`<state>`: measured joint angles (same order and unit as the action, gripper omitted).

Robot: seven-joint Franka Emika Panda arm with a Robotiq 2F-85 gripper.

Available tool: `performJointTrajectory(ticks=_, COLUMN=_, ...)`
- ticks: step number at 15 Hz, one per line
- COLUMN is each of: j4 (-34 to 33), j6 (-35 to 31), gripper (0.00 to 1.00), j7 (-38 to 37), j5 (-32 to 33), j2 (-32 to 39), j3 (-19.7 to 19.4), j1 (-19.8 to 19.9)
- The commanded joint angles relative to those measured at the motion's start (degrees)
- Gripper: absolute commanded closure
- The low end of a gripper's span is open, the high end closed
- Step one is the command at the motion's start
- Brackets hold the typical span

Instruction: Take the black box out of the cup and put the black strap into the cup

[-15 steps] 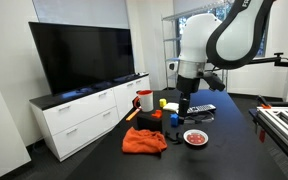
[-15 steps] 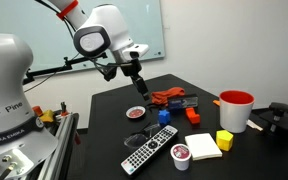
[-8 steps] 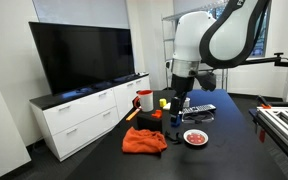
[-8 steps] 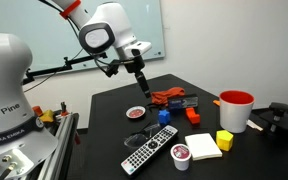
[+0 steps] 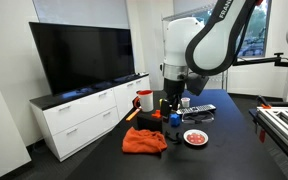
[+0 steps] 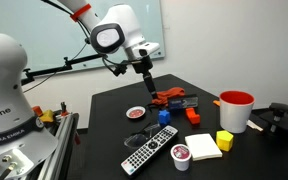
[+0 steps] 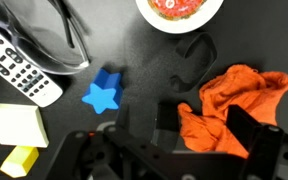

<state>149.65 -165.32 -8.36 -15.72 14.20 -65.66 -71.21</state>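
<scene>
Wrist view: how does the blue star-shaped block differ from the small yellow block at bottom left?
The blue star-shaped block has pointed arms; the small yellow block has none. The star lies alone on the dark tabletop; the yellow block lies close to a pale square pad. Both are small and lie flat.

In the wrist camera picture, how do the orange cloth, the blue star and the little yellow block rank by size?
Largest to smallest, as they look in the wrist view:
1. orange cloth, by far the largest, though its lower part is hidden
2. blue star
3. yellow block, a bit smaller than the star
</scene>
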Motion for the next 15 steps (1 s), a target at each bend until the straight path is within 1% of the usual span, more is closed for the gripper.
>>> performJointTrajectory(ticks=1, j4=-5.1, j6=0.0, gripper=0.0, j7=-3.9, j5=2.5, j2=2.5, j3=14.4, j1=15.4)
performJointTrajectory(ticks=4, j4=-9.1, j6=0.3, gripper=0.0, j7=-5.4, j5=3.5, j2=4.5, j3=26.0, j1=27.5)
performJointTrajectory(ticks=5, j4=-6.4, j6=-0.1, gripper=0.0, j7=-3.2, j5=1.4, j2=4.1, j3=20.4, j1=21.0)
performJointTrajectory(ticks=6, j4=-7.5, j6=-0.1, gripper=0.0, j7=-3.6, j5=1.6, j2=4.9, j3=23.2, j1=23.9)
performJointTrajectory(ticks=7, j4=-7.9, j6=-0.8, gripper=0.0, j7=-8.4, j5=8.4, j2=4.0, j3=29.0, j1=31.0)
performJointTrajectory(ticks=9, j4=-8.3, j6=-0.8, gripper=0.0, j7=-8.4, j5=8.4, j2=4.2, j3=29.7, j1=31.8)
performJointTrajectory(ticks=12, j4=-8.3, j6=-0.8, gripper=0.0, j7=-8.5, j5=8.4, j2=4.3, j3=29.8, j1=31.8)
performJointTrajectory(ticks=14, j4=-7.1, j6=-0.1, gripper=0.0, j7=-6.3, j5=9.2, j2=2.1, j3=32.2, j1=33.7)
performJointTrajectory(ticks=15, j4=-6.5, j6=0.2, gripper=0.0, j7=-6.2, j5=10.6, j2=1.3, j3=34.7, j1=35.8)
